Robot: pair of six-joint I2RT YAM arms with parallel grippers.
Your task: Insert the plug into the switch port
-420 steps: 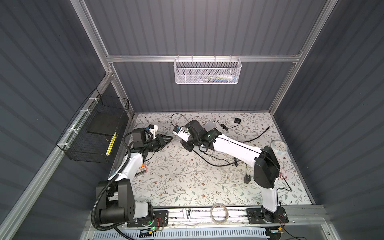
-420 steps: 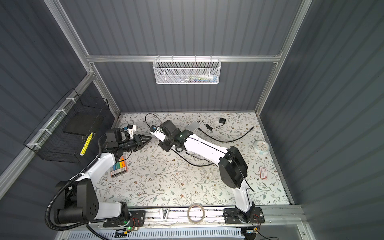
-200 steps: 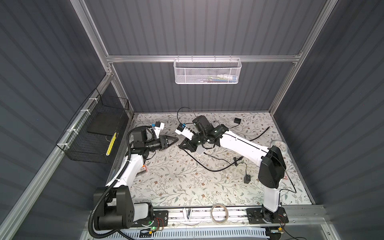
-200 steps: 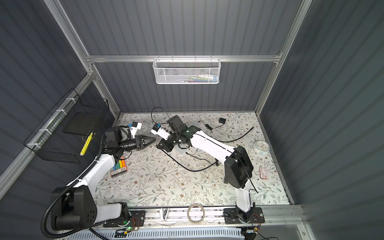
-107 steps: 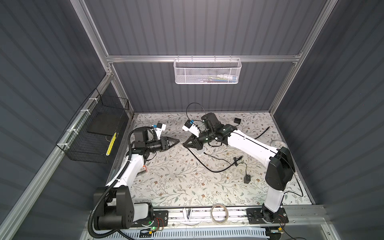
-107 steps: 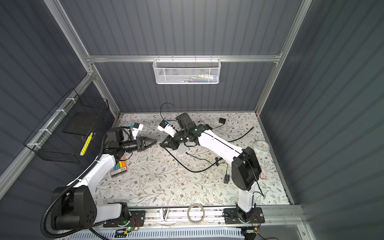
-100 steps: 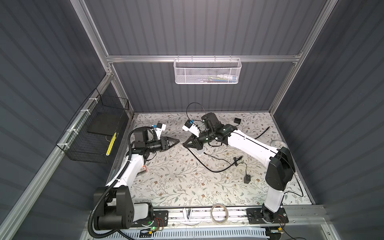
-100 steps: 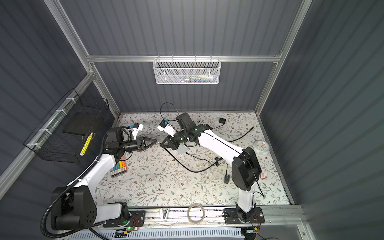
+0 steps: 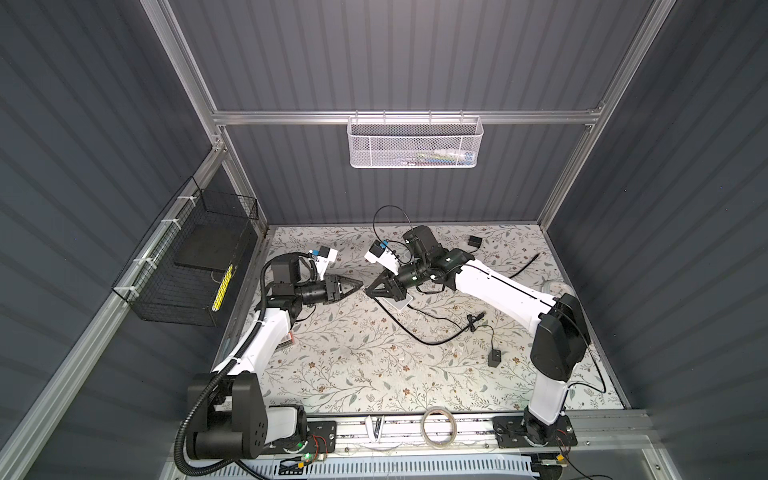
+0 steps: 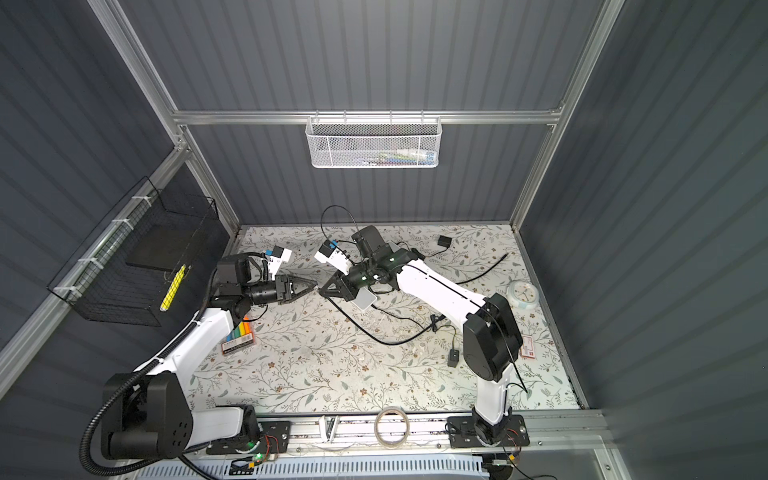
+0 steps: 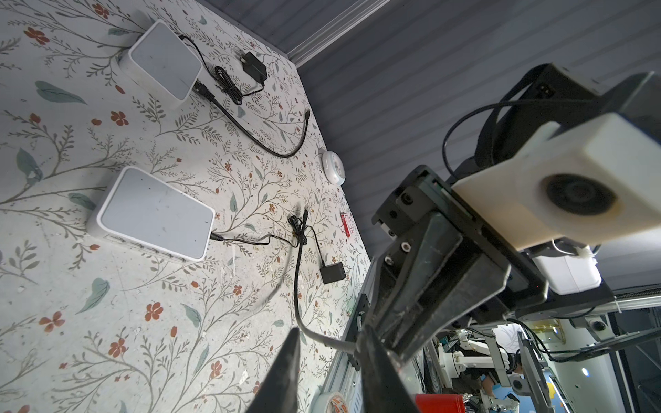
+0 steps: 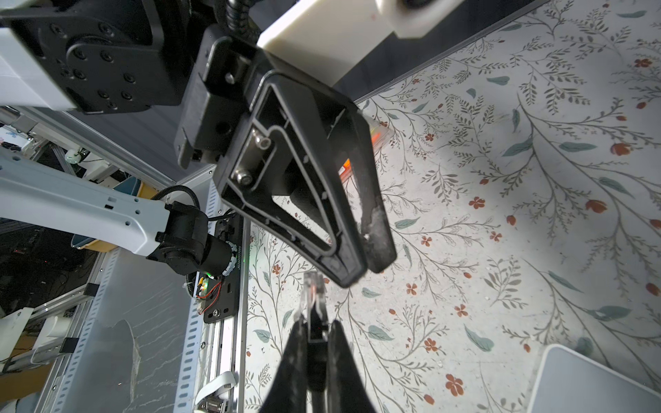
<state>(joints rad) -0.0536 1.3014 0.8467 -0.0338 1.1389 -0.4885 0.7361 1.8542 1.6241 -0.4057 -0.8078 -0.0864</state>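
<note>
A black cable (image 11: pixel 296 286) rises from the flowered desk (image 9: pixel 353 374) to the clear plug (image 12: pixel 312 289), which the right claw (image 12: pixel 316 323) holds clamped in the air. The left claw (image 11: pixel 329 329) meets it tip to tip from the left, fingers a little apart. Just below the right claw, the white switch (image 9: pixel 400 304) lies flat on the desk.

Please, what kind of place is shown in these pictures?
Probably a robot test cell in a lab: a left arm and a right arm stand on a front rail, grey panel walls in an aluminium frame enclose the floral table, and a network switch with cables lies on it.
</note>
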